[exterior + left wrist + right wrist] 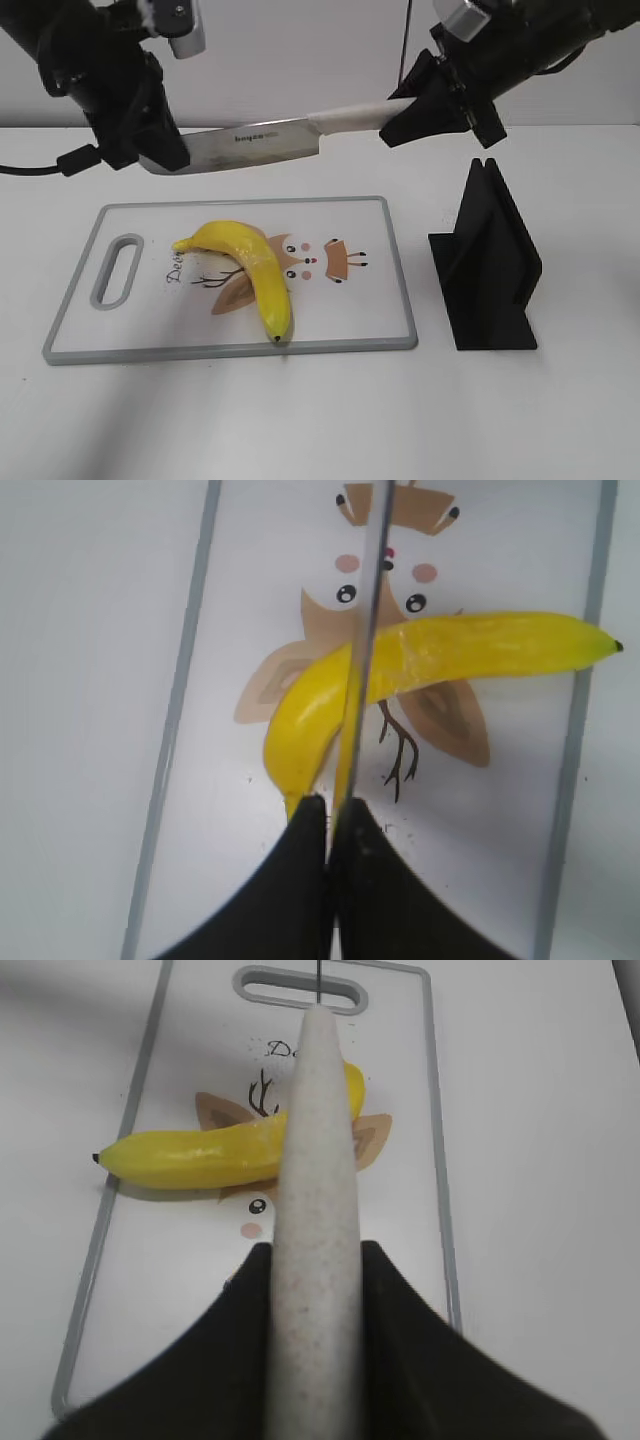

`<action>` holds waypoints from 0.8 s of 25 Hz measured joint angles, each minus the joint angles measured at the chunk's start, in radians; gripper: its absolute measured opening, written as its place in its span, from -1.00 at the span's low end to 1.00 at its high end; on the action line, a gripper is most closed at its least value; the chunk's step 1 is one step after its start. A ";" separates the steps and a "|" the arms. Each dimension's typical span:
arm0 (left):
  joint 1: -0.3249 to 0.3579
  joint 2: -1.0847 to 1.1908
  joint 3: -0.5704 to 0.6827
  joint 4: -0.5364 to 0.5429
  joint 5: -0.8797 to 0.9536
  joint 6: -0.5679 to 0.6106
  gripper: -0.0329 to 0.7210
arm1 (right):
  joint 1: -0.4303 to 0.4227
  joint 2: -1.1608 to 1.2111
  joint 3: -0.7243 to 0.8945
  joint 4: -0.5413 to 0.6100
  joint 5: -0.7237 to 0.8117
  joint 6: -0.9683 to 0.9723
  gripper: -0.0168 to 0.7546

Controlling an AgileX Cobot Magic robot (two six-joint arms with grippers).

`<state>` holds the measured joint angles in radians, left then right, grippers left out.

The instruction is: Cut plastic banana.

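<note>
The yellow plastic banana (250, 268) lies whole on the cutting board (390, 290). It also shows in the left wrist view (470, 655) and in the right wrist view (200, 1155). A knife (255, 140) hangs level above the board's far edge, clear of the banana. My left gripper (160, 150) is shut on the blade's tip, whose thin edge runs up the left wrist view (368, 620) from the fingertips (332, 805). My right gripper (420, 112) is shut on the pale knife handle (318, 1210), between its fingers (316, 1260).
A black knife stand (490, 265) sits on the white table right of the board. The board has a handle slot (118, 268) at its left end and a cartoon deer print. A black cable lies at the far left.
</note>
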<state>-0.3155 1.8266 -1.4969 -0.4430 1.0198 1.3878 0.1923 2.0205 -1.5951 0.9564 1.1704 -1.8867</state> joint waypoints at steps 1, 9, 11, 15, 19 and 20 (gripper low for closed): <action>-0.002 0.000 0.000 0.018 -0.003 -0.025 -0.96 | 0.000 0.008 0.000 0.006 0.000 0.007 -0.50; -0.074 0.000 0.000 0.183 -0.056 -0.177 -0.95 | 0.002 0.040 -0.001 -0.045 -0.003 0.148 -0.49; -0.088 0.002 0.000 0.198 -0.062 -0.190 -0.95 | 0.008 0.044 -0.002 -0.086 -0.011 0.171 -0.49; -0.093 0.015 0.000 0.211 -0.051 -0.218 -0.95 | 0.029 0.051 -0.003 -0.141 -0.030 0.200 -0.49; -0.093 0.052 0.000 0.220 -0.027 -0.234 -0.95 | 0.059 0.075 -0.003 -0.179 -0.056 0.214 -0.49; -0.092 0.066 0.000 0.220 -0.024 -0.242 -0.95 | 0.065 0.086 -0.003 -0.193 -0.062 0.218 -0.49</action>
<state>-0.4073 1.8929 -1.4969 -0.2233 0.9963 1.1460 0.2572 2.1062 -1.5982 0.7631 1.1084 -1.6686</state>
